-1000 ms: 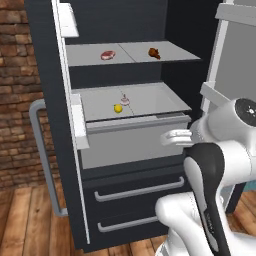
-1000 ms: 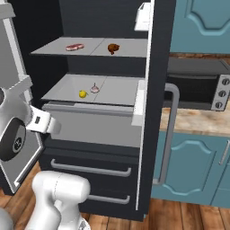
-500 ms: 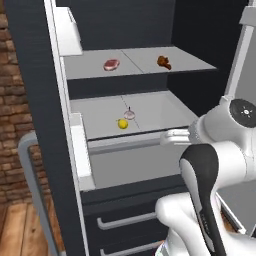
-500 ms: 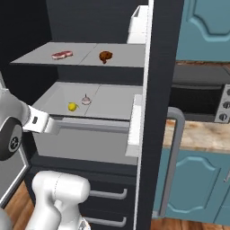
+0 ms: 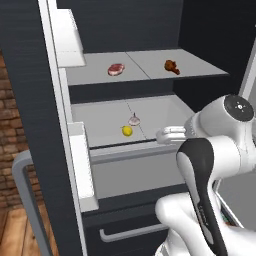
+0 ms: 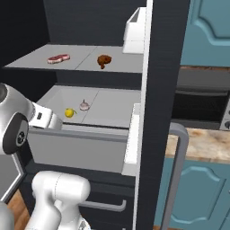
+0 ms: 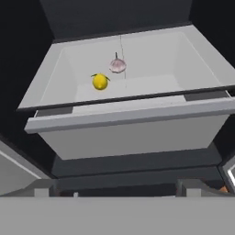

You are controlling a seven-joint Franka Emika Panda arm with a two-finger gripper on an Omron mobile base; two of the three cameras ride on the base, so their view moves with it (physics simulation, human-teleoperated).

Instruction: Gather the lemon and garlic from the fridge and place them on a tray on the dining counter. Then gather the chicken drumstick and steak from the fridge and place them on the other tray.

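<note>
Lemon (image 7: 100, 81) lies beside garlic (image 7: 118, 65); fingers (image 5: 167, 135) wide, empty.

A rendered kitchen. A red brick wall (image 5: 12, 145) stands at the far left, above a strip of warm wooden plank floor (image 5: 14, 231). To the right, teal panelled cabinets (image 6: 200, 191) sit above and below a built-in steel oven (image 6: 204, 102), with a strip of beige marbled counter (image 6: 203, 144) running beneath the oven. Lighting is soft and even
</note>
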